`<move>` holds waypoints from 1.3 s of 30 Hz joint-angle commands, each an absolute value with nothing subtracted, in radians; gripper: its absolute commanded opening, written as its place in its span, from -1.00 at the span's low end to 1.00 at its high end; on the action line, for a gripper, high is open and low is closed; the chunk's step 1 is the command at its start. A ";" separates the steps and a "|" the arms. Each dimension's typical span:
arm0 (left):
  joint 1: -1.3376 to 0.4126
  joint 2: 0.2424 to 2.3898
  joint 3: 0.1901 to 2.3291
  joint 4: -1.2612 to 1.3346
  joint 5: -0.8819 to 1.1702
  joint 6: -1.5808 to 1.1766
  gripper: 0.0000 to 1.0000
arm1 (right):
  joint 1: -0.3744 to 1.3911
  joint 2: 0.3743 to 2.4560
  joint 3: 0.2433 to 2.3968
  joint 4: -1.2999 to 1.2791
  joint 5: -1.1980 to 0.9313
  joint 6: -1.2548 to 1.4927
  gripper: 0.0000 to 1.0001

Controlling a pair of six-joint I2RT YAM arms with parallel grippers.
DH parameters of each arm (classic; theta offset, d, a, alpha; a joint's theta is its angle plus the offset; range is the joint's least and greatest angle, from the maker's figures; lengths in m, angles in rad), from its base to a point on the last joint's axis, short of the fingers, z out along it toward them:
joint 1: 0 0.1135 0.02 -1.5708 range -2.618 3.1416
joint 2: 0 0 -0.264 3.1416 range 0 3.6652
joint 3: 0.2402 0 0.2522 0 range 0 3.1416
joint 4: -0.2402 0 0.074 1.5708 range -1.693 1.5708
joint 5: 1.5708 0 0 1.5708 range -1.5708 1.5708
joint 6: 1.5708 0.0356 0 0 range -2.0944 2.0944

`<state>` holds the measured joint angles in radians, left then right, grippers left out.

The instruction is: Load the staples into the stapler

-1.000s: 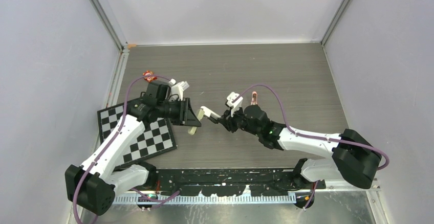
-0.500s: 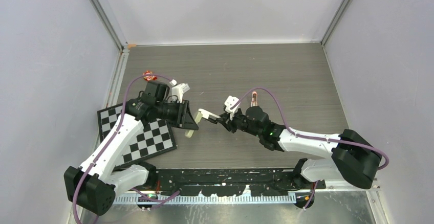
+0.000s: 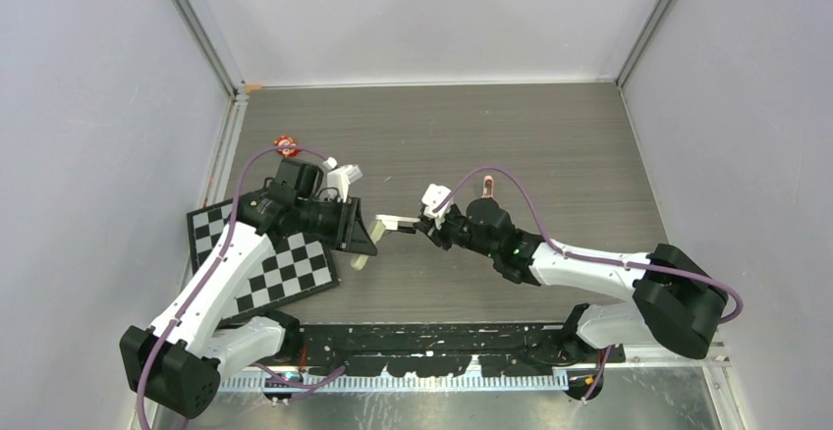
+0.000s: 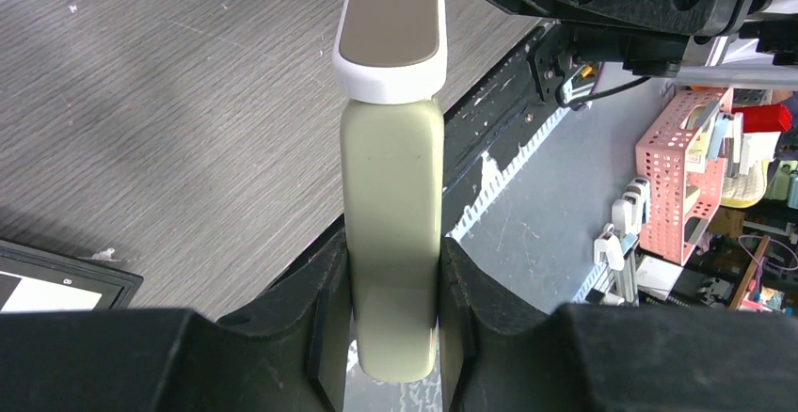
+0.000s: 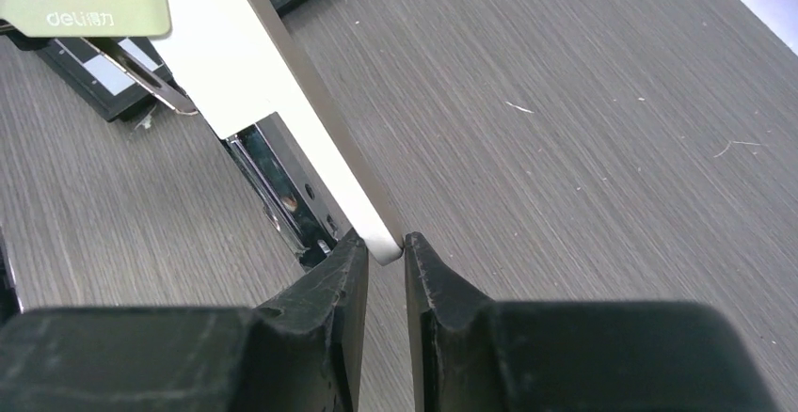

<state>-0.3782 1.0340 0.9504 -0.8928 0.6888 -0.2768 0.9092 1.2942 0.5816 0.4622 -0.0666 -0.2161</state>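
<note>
Two grippers share one object, and the grip is split on purpose. The left gripper [image 4: 393,271] has its fingers pressed against the two flanks of the pale green stapler [image 4: 391,196], clamping the lower body. This fixes the tool in the air at the centre of the overhead view, clear of the wood-grain tabletop [image 3: 550,145].

The right gripper [image 5: 386,247] is nearly closed, pinching only the thin rounded tip of the stapler's white top cover [image 5: 273,92]. In the overhead view this gripper [image 3: 424,226] meets the cover end-on, directly facing the left gripper [image 3: 365,234].

Finding: the right wrist view shows the cover lifted away from the metal magazine channel [image 5: 282,196], which lies exposed just below it. Judged purpose: one arm anchors the body while the other hinges the cover back, so the channel can take a strip.

Staples: not identifiable in any view; their location cannot be stated. No strip can be made out in the exposed channel, so loading is judged not yet done.

Other items: a checkerboard panel [image 3: 285,273] lies at lower left under the left arm. A small pink object [image 3: 488,188] lies on the table just above the right arm and is not involved.

Risk: the hold on the cover tip is narrow and could slip.
</note>
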 commanded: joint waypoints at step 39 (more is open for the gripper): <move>-0.380 1.039 1.069 -1.017 0.696 -0.286 -1.00 | 0.992 1.378 0.753 0.355 -0.174 -0.268 -0.07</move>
<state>-0.3794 1.0489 1.0264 -1.0088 0.6540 -0.3058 0.9867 1.3796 0.7265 0.2852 -0.1810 -0.2722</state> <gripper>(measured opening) 0.329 0.633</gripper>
